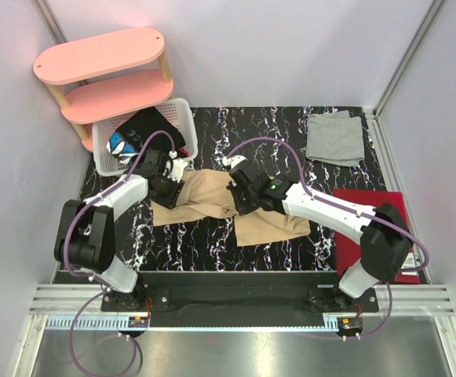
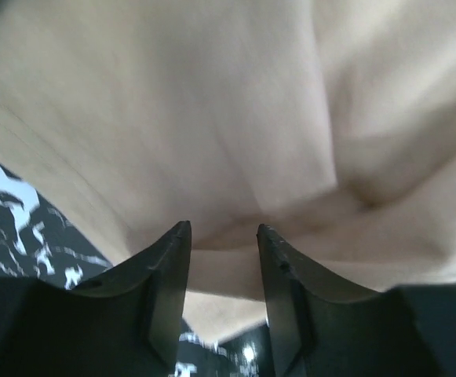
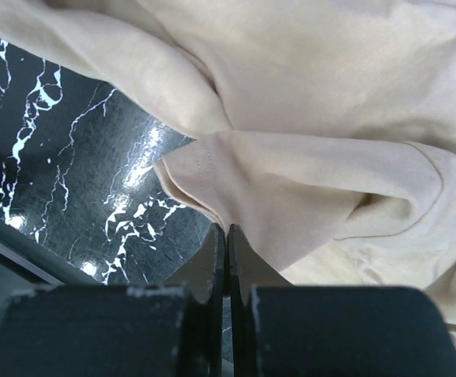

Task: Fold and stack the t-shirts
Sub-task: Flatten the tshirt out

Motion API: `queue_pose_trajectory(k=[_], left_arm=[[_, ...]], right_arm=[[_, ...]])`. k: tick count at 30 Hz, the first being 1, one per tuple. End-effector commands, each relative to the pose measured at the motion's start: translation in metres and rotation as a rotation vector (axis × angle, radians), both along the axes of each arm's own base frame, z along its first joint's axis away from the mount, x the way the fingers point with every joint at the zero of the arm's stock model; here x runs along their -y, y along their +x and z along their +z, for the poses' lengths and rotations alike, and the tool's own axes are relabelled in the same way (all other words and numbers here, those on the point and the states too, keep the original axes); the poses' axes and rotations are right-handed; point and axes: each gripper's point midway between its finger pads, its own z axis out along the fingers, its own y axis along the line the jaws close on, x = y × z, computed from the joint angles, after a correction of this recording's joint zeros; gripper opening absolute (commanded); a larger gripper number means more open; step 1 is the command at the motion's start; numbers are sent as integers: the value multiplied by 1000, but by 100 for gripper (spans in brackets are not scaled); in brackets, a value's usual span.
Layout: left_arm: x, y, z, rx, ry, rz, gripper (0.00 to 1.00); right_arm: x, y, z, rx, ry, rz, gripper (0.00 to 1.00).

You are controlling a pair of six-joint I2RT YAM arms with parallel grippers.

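Observation:
The tan-beige t-shirt [image 1: 212, 206] lies crumpled across the middle of the black marble table, between the two arms. My left gripper [image 1: 179, 182] is down at its left end. In the left wrist view the shirt [image 2: 212, 118] fills the frame, and a fold of cloth runs between the parted fingers of the left gripper [image 2: 224, 229]. My right gripper [image 1: 235, 192] is at the shirt's middle; in the right wrist view the gripper [image 3: 226, 228] is shut on a stitched corner of the shirt [image 3: 314, 94]. The light grey t-shirt [image 1: 335, 139] lies folded at the back right.
A white basket [image 1: 102, 153] holding dark clothes stands at the back left, right behind my left gripper. A pink two-tier shelf [image 1: 102, 55] stands behind it. The red folder [image 1: 369, 228] lies flat at the right, partly under my right arm.

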Motion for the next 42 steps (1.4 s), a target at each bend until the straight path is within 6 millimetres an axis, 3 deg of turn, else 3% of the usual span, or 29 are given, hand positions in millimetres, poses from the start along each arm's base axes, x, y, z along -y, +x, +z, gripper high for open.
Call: queue_pose_trajectory(k=[1,5,9,12,14,15,17,18,20,23,25,32,35,38,39,42], left_arm=[[8,-34,32,-23,-60,-110,43],[13,-59,60,-10,-106,-180,40],[27,-99,82,-72,-205,-317,37],[29,-105,93,-68,-218,-369,40],[21,-83,97,-29,-167,-265,40],[9,-63,93,14,-88,-214,39],[0,-43,92,66,-43,-190,42],[-6,-24,90,122,0,-169,43],[-11,-8,87,150,31,-173,47],[-12,10,63,86,30,-203,55],[-16,15,54,65,35,-223,69],[-23,33,39,56,44,-246,77],[-22,36,33,36,41,-268,73],[-17,34,29,14,15,-293,57],[-16,33,27,8,7,-294,48],[-13,29,23,-18,-9,-305,47]], right_arm=[[7,6,30,90,3,-14,0],[9,8,27,93,-18,-22,0],[13,11,34,121,-19,-34,0],[17,11,40,138,-20,-41,0],[19,11,44,149,-16,-44,0],[19,10,46,151,-11,-45,0],[19,9,46,144,-4,-48,0],[18,9,47,140,3,-49,0],[15,7,46,126,14,-44,0],[15,5,49,122,29,-45,0],[17,4,49,125,26,-47,0],[16,4,52,129,33,-48,0],[16,5,53,131,34,-50,0],[17,6,55,134,35,-53,0],[17,6,56,139,35,-53,0],[18,7,58,147,33,-56,0]])
